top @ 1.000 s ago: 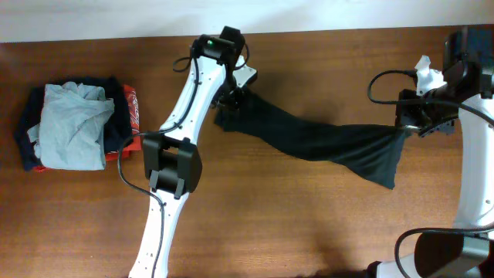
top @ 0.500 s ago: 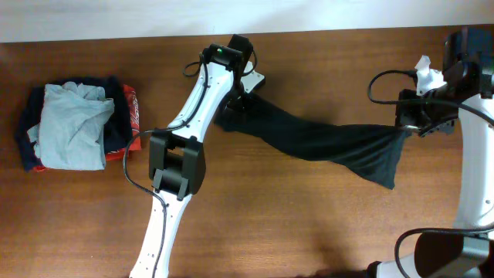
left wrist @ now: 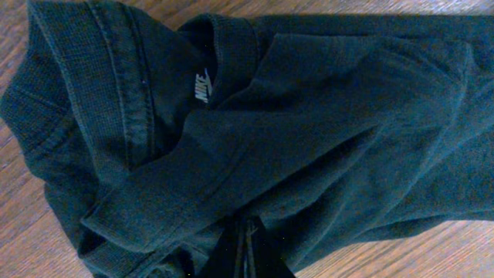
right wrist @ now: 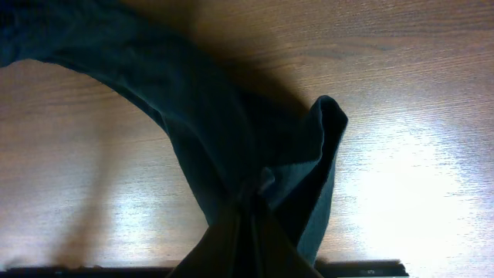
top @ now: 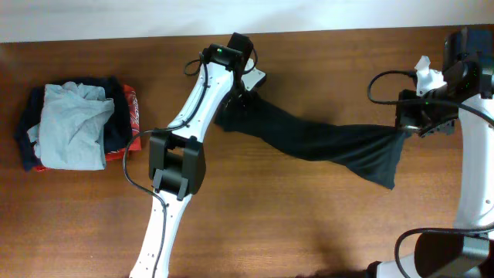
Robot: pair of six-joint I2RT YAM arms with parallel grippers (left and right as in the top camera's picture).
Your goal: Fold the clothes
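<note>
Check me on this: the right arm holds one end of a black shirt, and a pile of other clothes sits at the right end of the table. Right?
Not quite. The pile of other clothes sits at the left end of the table, as the overhead view shows. The rest holds: the right arm holds one end of the black shirt.

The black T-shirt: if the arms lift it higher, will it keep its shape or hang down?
Probably floppy: the black T-shirt bunches into a twisted band between the left gripper and right gripper. Likely light, since a small pinch holds it. Unheld parts would probably dangle.
</note>
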